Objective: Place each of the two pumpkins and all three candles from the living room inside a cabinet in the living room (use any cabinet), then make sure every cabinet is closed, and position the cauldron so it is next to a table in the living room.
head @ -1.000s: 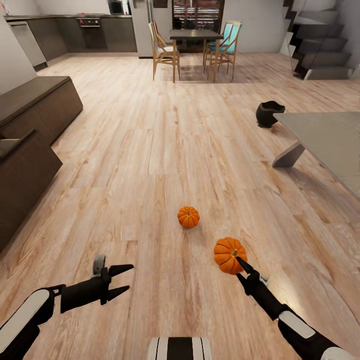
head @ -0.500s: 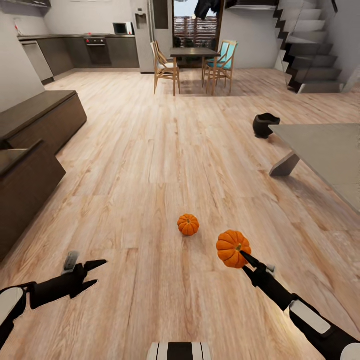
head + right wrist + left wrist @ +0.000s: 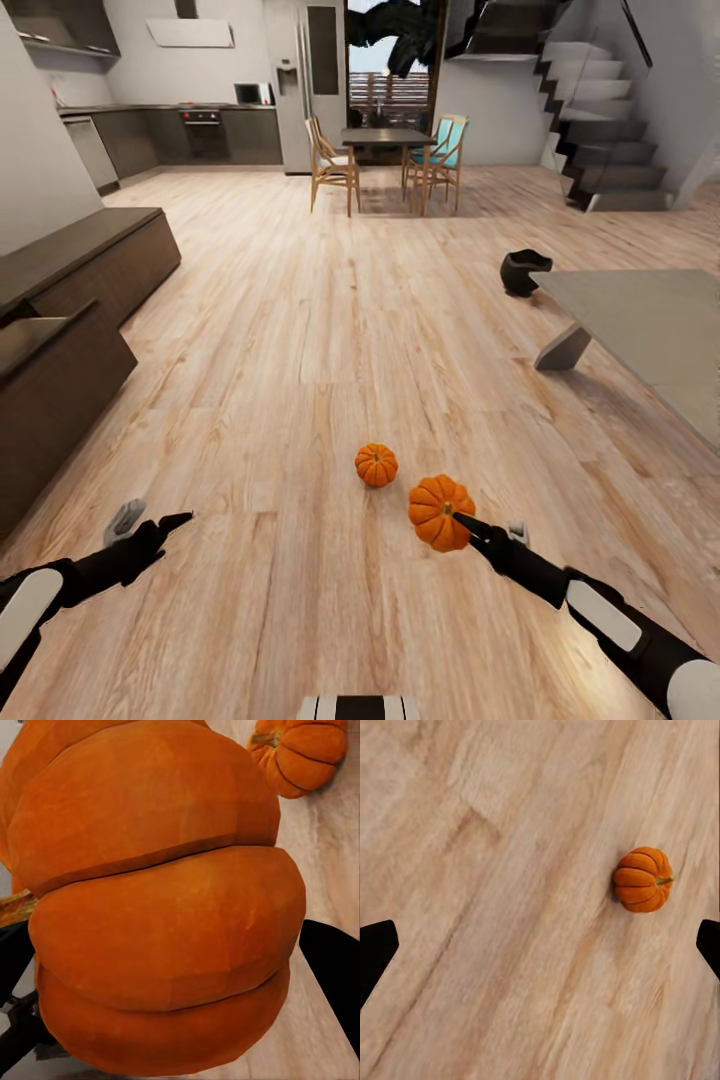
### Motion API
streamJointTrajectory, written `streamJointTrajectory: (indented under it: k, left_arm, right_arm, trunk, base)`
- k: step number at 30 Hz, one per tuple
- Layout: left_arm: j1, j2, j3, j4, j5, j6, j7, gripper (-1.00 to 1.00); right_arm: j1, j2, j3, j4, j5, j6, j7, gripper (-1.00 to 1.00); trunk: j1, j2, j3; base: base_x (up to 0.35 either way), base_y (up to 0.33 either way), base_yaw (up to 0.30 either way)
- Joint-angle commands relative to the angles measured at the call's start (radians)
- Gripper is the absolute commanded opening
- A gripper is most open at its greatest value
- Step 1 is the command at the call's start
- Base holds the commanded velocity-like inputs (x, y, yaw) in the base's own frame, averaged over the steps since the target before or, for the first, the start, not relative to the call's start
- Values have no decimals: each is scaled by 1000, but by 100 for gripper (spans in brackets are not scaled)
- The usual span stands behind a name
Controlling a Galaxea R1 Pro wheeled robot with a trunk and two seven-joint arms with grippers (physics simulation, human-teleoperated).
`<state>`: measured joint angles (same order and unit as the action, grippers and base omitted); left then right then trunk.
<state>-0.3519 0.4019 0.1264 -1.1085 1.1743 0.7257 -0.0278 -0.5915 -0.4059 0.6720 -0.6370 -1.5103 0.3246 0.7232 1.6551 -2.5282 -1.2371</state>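
My right gripper (image 3: 457, 521) is shut on one orange pumpkin (image 3: 438, 511), held just above the wood floor; up close this pumpkin (image 3: 165, 907) sits between the dark fingers (image 3: 330, 971). The other pumpkin (image 3: 376, 465) rests on the floor just beyond and left of it, and it also appears as the pumpkin (image 3: 642, 879) and the pumpkin (image 3: 300, 754). My left gripper (image 3: 160, 528) hangs open and empty low on the left, its fingertips wide apart (image 3: 375, 949). The black cauldron (image 3: 524, 271) stands on the floor by the far corner of the grey table (image 3: 650, 315). The dark-brown cabinet (image 3: 90, 270) runs along the left. The candles are out of view.
Wood-plank floor stretches ahead between the cabinet and the table. Far back stand a dining table with chairs (image 3: 385, 150), kitchen units (image 3: 200, 135) and a staircase (image 3: 605, 150).
The camera has tilted up, showing more of the far room. My left arm has drawn back to the lower left. The held pumpkin has shifted left, closer to the one on the floor.
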Motion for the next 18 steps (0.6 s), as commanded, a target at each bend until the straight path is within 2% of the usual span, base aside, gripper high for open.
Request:
streamJointTrajectory:
  k: [1, 6, 12, 18]
  left_arm:
    - [-6, -2, -6, 0, -3, -19, -2, 100]
    - [-17, -23, -26, 2, -8, -93, -3, 100]
    - [-39, -41, -28, 2, -4, -112, -7, 100]
    - [-62, -95, -37, 57, -25, -177, -19, 100]
  right_arm:
    - [-17, -2, 7, -6, -5, 5, -3, -100]
    - [-57, -2, 8, -13, 5, 8, -25, -100]
    - [-67, -1, 6, -8, 10, 7, -42, -100]
    - [-68, 1, 6, -6, 9, 5, -44, -100]
  trunk:
    - [-1, 0, 3]
    - [-3, 1, 22]
    - [-5, 3, 46]
    - [-8, 4, 69]
  base:
    - [0, 0, 0]
    - [0, 0, 0]
    - [0, 0, 0]
    - [0, 0, 0]
